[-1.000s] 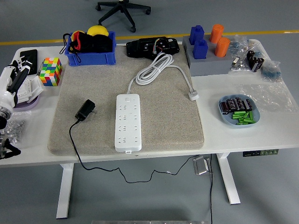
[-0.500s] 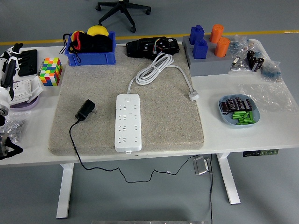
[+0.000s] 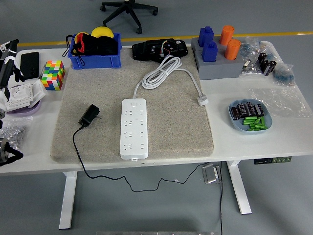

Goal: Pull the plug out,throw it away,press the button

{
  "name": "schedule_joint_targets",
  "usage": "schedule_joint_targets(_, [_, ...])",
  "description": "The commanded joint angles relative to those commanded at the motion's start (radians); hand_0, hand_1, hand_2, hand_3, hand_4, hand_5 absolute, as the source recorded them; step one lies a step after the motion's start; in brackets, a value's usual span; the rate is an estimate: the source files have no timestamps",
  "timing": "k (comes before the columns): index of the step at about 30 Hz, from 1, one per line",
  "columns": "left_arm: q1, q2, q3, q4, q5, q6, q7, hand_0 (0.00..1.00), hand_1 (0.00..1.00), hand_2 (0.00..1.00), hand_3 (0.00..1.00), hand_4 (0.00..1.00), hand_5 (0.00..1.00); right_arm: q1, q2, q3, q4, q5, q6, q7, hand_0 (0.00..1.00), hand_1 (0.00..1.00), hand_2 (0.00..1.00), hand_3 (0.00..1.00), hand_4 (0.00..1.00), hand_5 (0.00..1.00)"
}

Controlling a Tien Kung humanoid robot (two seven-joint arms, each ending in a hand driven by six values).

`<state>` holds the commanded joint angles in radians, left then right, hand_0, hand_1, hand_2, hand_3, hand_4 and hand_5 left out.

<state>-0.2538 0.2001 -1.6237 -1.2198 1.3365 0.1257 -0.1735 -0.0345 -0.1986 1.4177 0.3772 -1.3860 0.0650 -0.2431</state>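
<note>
Left hand (image 3: 7, 66): sat at the table's left edge; finger state couldn't be told.
Plug (image 3: 90, 115): lay loose, well right of it, beside the power strip (image 3: 133, 128).
Handling: looked light, rigid; best gripped by its body, cord trailing.

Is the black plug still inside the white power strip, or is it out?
Out. The black plug lies on the grey mat, left of the white power strip and apart from it.

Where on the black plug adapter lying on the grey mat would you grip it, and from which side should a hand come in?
Grip the black plug adapter across its blocky body, coming down from above. It lies flat on the grey mat with open mat all round, left of the white power strip. Its cord trails toward the near edge, so avoid that end.
</note>
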Motion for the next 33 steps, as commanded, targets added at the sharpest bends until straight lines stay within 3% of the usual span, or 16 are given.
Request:
schedule_joint_targets(1, [0.000, 0.000, 0.000, -0.001, -0.002, 0.000, -0.003, 0.054, 0.027, 0.072, 0.760, 0.814, 0.307, 0.000, 0.000, 0.000, 0.000, 0.000, 0.000, 0.000, 0.785, 0.746, 0.743, 0.744, 0.786, 0.791])
schedule_joint_targets(2, [0.001, 0.000, -0.001, -0.002, -0.004, 0.001, -0.005, 0.024, 0.006, 0.026, 0.703, 0.418, 0.002, 0.000, 0.000, 0.000, 0.000, 0.000, 0.001, 0.000, 0.785, 0.746, 0.742, 0.744, 0.786, 0.790])
schedule_joint_targets(7, [0.002, 0.000, -0.004, -0.009, 0.023, -0.008, -0.006, 0.024, 0.006, 0.026, 0.703, 0.418, 0.002, -0.002, 0.000, 0.000, 0.000, -0.002, 0.001, 0.000, 0.785, 0.746, 0.742, 0.744, 0.786, 0.790])
schedule_joint_targets(8, [0.001, 0.000, -0.005, -0.010, 0.028, -0.006, -0.009, 0.023, 0.002, 0.006, 0.691, 0.103, 0.002, -0.001, 0.000, 0.000, -0.001, -0.002, 0.001, 0.000, 0.785, 0.746, 0.742, 0.744, 0.786, 0.790])
schedule_joint_targets(33, [0.002, 0.003, -0.006, -0.019, 0.018, -0.006, -0.015, 0.019, 0.002, 0.017, 0.660, 0.147, 0.002, -0.002, 0.000, 0.002, 0.000, -0.001, -0.001, 0.000, 0.785, 0.746, 0.743, 0.744, 0.793, 0.786])
